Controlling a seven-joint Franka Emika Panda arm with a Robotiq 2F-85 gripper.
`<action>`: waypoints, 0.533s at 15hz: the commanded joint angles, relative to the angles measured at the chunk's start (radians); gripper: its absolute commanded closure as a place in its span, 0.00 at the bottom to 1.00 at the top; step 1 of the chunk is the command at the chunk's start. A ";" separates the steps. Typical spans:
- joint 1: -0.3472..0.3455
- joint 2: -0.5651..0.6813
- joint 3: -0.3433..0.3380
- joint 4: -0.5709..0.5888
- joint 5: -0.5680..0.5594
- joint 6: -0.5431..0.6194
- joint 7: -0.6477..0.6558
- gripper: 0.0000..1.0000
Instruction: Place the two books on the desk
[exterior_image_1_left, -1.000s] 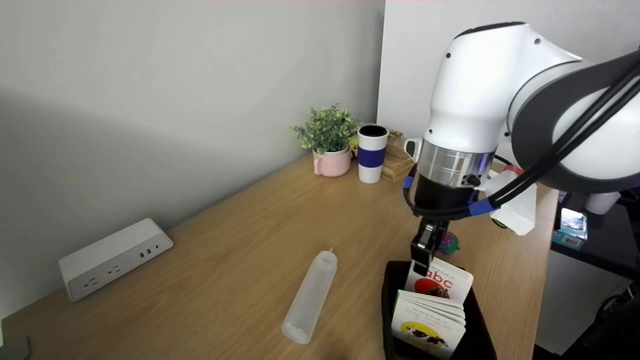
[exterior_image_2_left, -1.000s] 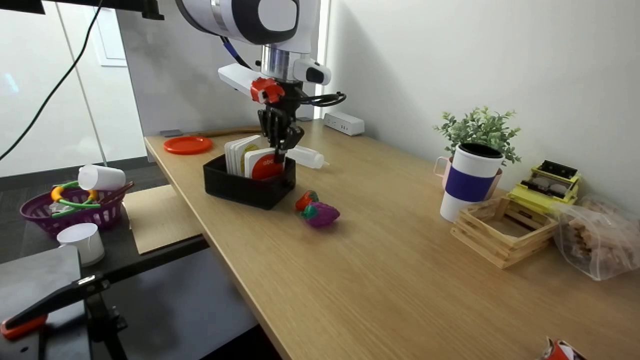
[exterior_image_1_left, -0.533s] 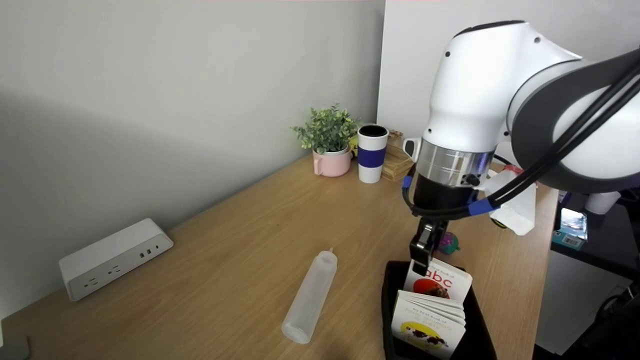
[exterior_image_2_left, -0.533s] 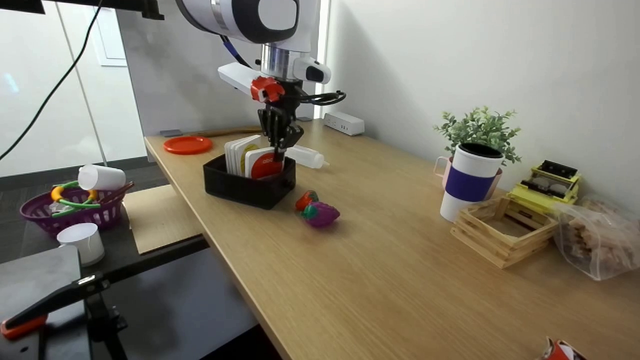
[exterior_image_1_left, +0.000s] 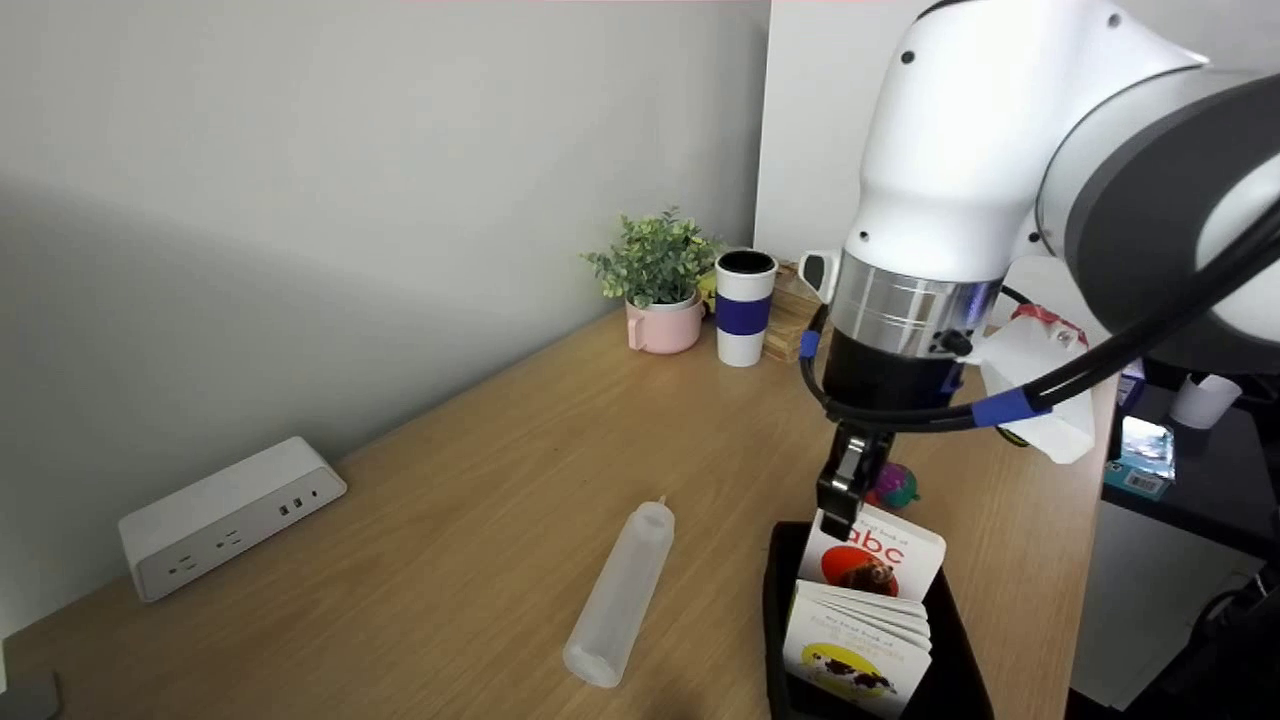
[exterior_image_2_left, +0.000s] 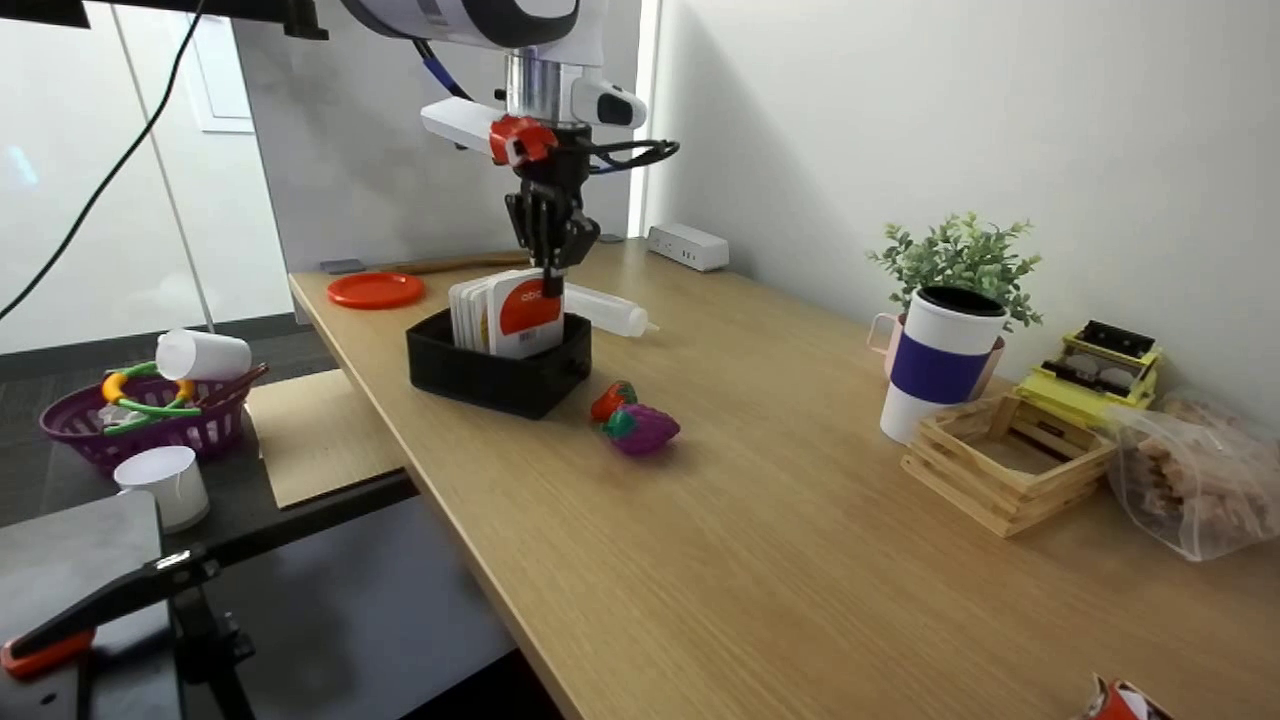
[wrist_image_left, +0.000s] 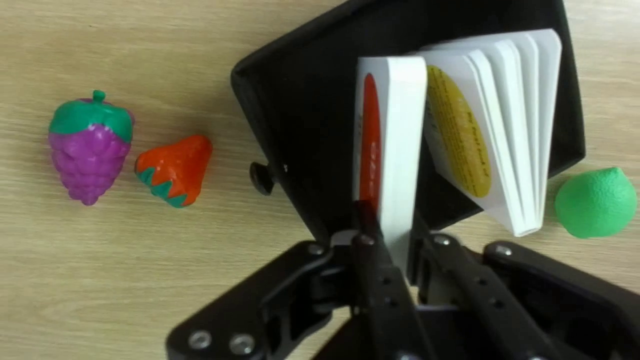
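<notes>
The white abc book with a red and dark picture (exterior_image_1_left: 872, 565) stands upright in the black tray; it shows in an exterior view (exterior_image_2_left: 528, 318) and the wrist view (wrist_image_left: 406, 120). My gripper (wrist_image_left: 392, 227) is shut on its top edge, with a finger on each side, seen in both exterior views (exterior_image_1_left: 838, 520) (exterior_image_2_left: 552, 280). The book is partly raised; its lower end is hidden by the tray wall. The book with yellow print (exterior_image_1_left: 857, 655) leans with its pages fanned in the tray (exterior_image_2_left: 472, 312) (wrist_image_left: 462, 135). The desk (exterior_image_1_left: 480, 560) lies below, also in an exterior view (exterior_image_2_left: 760, 560).
The black tray (exterior_image_2_left: 480, 385) stands near the desk edge. A toy strawberry (wrist_image_left: 175, 170), toy grapes (wrist_image_left: 90, 145), a green toy fruit (wrist_image_left: 595, 202) and a clear bottle (exterior_image_1_left: 622, 595) lie around it. A red plate (exterior_image_2_left: 375, 290), cup (exterior_image_2_left: 940, 365) and wooden crate (exterior_image_2_left: 1010, 465) stand farther off.
My gripper has risen and lifted the abc book partway up in the tray. The yellow-print book and tray have not moved.
</notes>
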 joint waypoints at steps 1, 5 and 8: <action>0.032 -0.068 -0.018 0.002 -0.079 -0.076 0.078 0.96; 0.037 -0.125 -0.013 0.009 -0.150 -0.135 0.151 0.96; 0.031 -0.155 -0.011 0.013 -0.204 -0.163 0.175 0.96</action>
